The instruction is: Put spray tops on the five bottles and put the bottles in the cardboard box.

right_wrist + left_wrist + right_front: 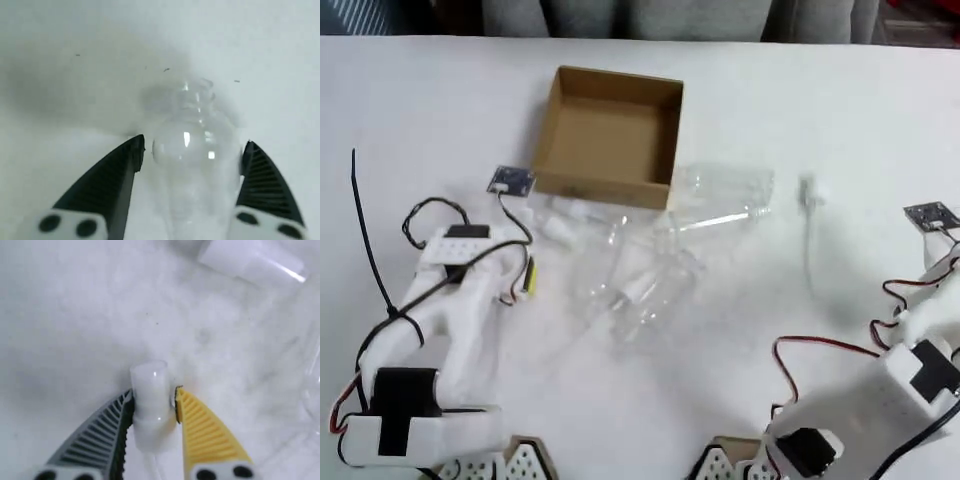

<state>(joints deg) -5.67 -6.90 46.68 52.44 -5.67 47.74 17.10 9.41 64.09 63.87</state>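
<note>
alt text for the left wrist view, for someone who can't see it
The left gripper, one finger grey and one yellow, is closed on a white spray top, with the white table behind it. Another white spray top lies farther off.

Robotics laboratory bench or workroom set-up. The evidence is a plain white table carrying two small arms of white printed plastic, the left arm and the right arm, with bare red and black wires looping in the open between their joints. Small uncased circuit boards, each wired to an arm, sit over the tabletop, and a black cable tie sticks up from the left arm. Test props lie mid-table: a cardboard box and clear bottles. Grey upholstered shapes line the far edge — chairs or a sofa, it cannot be told which.
</note>
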